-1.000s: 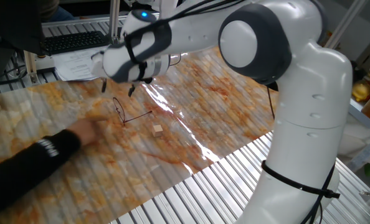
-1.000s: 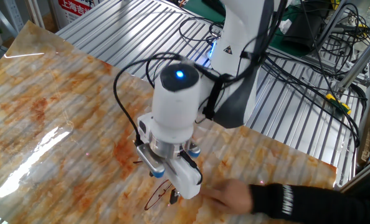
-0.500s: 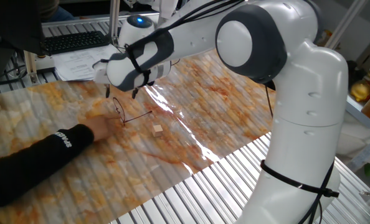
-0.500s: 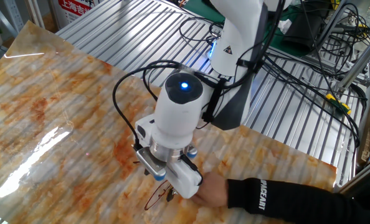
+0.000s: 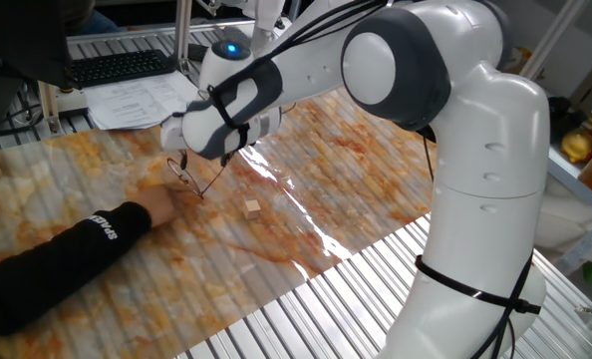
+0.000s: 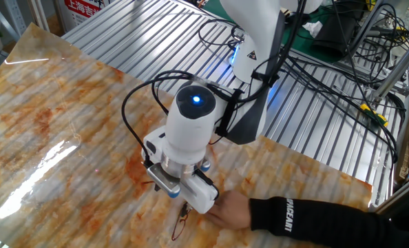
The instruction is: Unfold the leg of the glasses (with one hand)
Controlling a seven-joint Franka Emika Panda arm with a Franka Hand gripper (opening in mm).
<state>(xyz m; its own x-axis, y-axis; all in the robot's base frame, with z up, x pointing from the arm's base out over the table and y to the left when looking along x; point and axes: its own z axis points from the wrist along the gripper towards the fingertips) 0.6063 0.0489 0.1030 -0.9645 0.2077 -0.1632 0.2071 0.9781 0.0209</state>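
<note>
The glasses (image 5: 184,177) are a small dark wire frame on the marbled table sheet. A person's hand (image 5: 162,205) steadies them from the left. The leg (image 5: 213,178) sticks out to the right as a thin dark wire. My gripper (image 5: 198,165) hangs right over the glasses, its dark fingers apart on either side of the leg, touching or nearly so. In the other fixed view the gripper (image 6: 180,204) hides most of the glasses (image 6: 180,222), which show just below it, with the hand (image 6: 228,209) beside them.
A small tan wooden cube (image 5: 252,207) lies right of the glasses. The person's black-sleeved arm (image 5: 57,264) reaches in from the left. A keyboard (image 5: 117,66) and papers (image 5: 142,98) lie at the back. Cables (image 6: 342,76) cross the metal slats.
My gripper has moved down and slightly right, onto the glasses. The person's hand moved a little closer and now steadies the frame. The glasses have shifted a little.
</note>
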